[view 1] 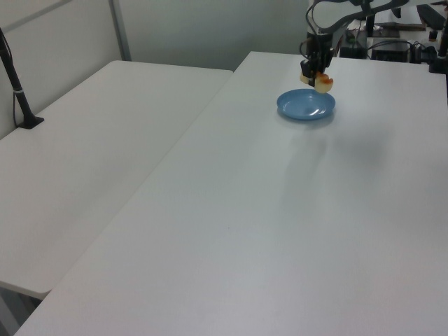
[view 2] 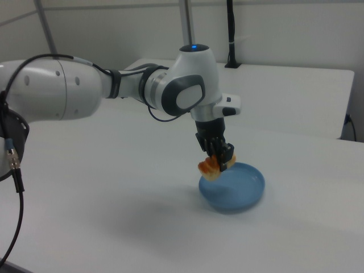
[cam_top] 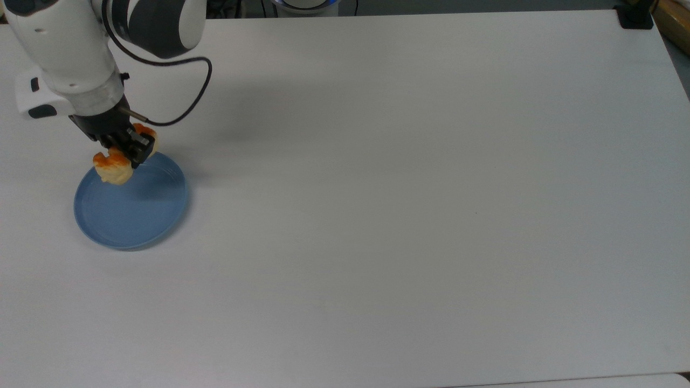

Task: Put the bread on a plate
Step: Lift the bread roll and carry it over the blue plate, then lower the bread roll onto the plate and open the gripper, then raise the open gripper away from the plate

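I work over a broad white table [cam_top: 409,215] whose matte top runs from the near edge to the far edge in the top view, with a small black clamp [cam_top: 635,17] fixed at its far right corner there. In the left view a second white table [view 1: 98,161] stands just beside mine on the left view's left, a thin seam between the two, and a black post [view 1: 17,94] rises from its far left side. Behind both tables stands a pale grey wall [view 1: 210,31] with a thin metal upright [view 1: 120,29], and the light is soft and even, casting only faint shadows on the tabletops.
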